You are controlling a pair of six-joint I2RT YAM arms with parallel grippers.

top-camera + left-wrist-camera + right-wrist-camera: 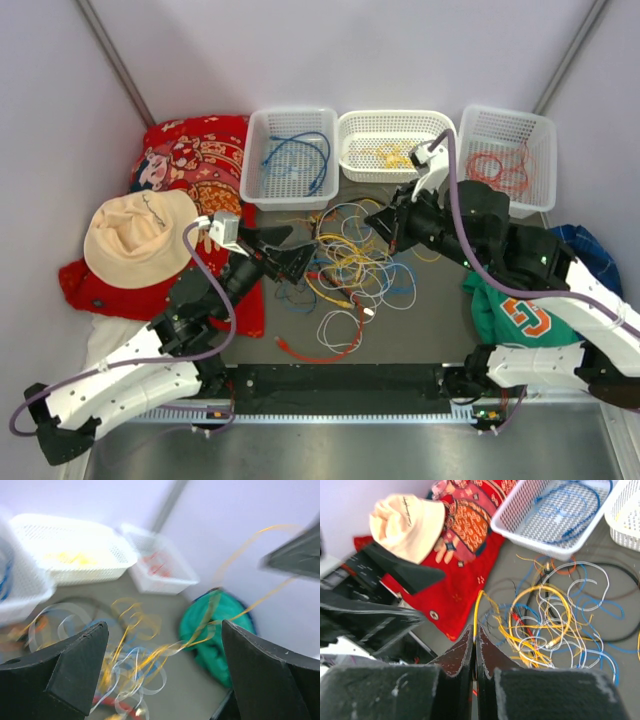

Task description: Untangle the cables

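The cables (350, 265) lie in a tangled heap of yellow, white, blue, red and black loops on the grey table between the arms. My right gripper (385, 222) is shut on a yellow cable (479, 605) that rises from the tangle (555, 620) into its closed fingertips (475, 630). My left gripper (290, 252) is open at the heap's left edge. In the left wrist view its jaws (165, 630) stand wide apart, and blurred yellow strands (200, 637) run between them without touching, up to the right.
Three white baskets stand at the back: one with a blue cable (290, 155), one with yellow cable (395, 145), one with red-orange cable (505, 160). A red cloth (195, 160) and cream hat (135, 230) lie left; a green shirt (515, 315) lies right. A red cable (320, 352) lies nearest.
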